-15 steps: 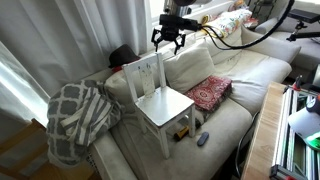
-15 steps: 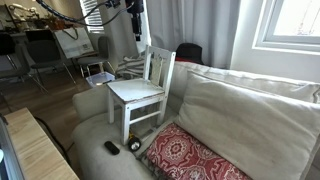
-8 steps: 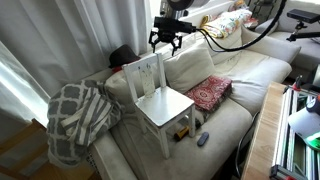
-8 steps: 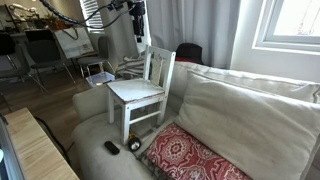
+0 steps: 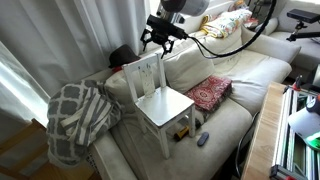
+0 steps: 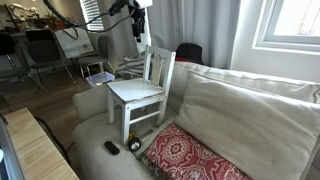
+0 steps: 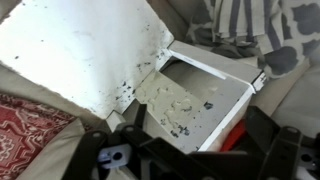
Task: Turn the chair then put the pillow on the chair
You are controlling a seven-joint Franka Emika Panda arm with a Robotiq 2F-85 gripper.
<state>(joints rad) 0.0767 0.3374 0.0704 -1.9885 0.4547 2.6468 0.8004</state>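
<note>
gripper point(image 5: 160, 42) spread, empty, above chair point(image 5: 163, 103) back; pillow point(image 5: 190, 68) just beside.

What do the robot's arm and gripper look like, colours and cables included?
The black, claw-shaped metal gripper sits on a pale grey-white arm. Thick black cables loop away from the arm. The wrist view shows a small white mark on the gripper's black body.

Air over the flat seat of the small white wooden chair point(image 5: 165, 103) is free from above. The black gripper point(image 5: 160, 45) hangs above its slatted back, apart from it. A grey-and-white patterned blanket point(image 5: 78, 115) crowds one side. A flat red patterned cushion point(image 5: 208, 93) lies just beside the other. A puffy cream square pillow point(image 5: 190, 68) leans close behind.
</note>
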